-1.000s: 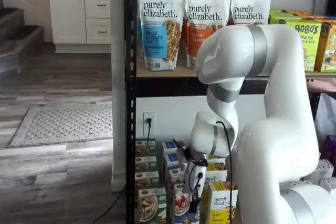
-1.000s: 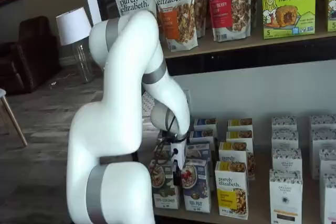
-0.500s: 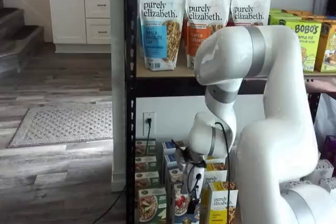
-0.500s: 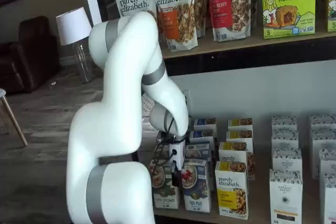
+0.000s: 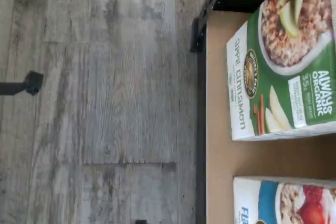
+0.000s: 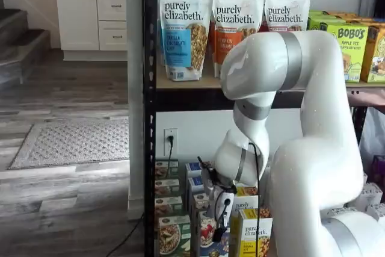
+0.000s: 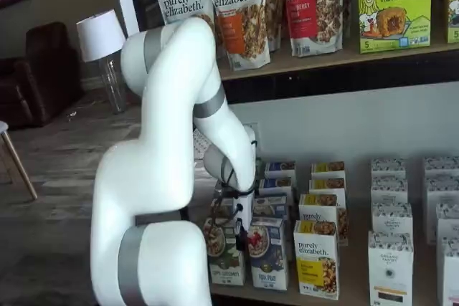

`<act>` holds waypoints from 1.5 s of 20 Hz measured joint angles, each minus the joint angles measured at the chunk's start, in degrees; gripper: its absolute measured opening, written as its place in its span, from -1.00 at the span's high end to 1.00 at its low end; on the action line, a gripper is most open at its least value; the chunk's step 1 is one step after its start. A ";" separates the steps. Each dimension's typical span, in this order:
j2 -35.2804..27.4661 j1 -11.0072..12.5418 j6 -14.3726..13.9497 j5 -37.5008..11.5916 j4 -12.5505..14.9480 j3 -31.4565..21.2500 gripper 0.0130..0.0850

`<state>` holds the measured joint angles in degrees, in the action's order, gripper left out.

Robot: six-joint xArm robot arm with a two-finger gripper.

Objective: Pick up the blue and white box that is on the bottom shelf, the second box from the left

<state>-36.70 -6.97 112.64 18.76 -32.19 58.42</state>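
We see the gripper (image 7: 241,236) low in front of the bottom shelf (image 7: 358,284), hanging from the white arm (image 7: 168,177) that bends down from about 12 o'clock in both shelf views. Its white body and dark fingers sit just at the front of the row of cartons, but the fingers are too small and dark for us to make out a gap; going by how wide the jaws stand, we take the claw as released, with nothing between its fingers. The blue and white box (image 7: 267,252) stands upright at the front edge of the shelf, at roughly 3 o'clock from the gripper and just beside it; whether the fingers touch it we cannot tell. In a shelf view the same box (image 6: 207,236) shows at about 7 o'clock from the gripper, partly hidden behind it. The green-and-white carton (image 7: 222,252) stands at the box's 9 o'clock side, close by, and the yellow-and-white carton (image 7: 317,259) stands at its 3 o'clock side. More cartons line up behind each of these toward the back wall. In the wrist view, which is turned on its side, the green carton (image 5: 283,61) marked apple cinnamon lies on the tan shelf board (image 5: 220,171), and a corner of the blue and white box (image 5: 283,200) shows beside it with a strip of bare board between them. The grey wood floor (image 5: 105,98) lies beyond the shelf's black edge. Granola bags (image 6: 186,28) stand on the upper tier.
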 joint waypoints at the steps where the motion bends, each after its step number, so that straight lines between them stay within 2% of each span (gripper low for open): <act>1: -0.07 0.02 0.47 -0.05 -0.49 0.14 -1.00; 4: -0.33 0.42 1.42 0.43 -1.26 0.97 -1.00; 12: -1.33 1.25 1.36 1.56 -0.64 3.23 -1.00; 16: -2.30 1.61 2.12 2.06 -1.22 4.81 -1.00; 30: -6.75 2.99 2.05 4.09 -0.29 11.47 -1.00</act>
<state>-43.45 -3.98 114.69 22.85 -32.48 69.88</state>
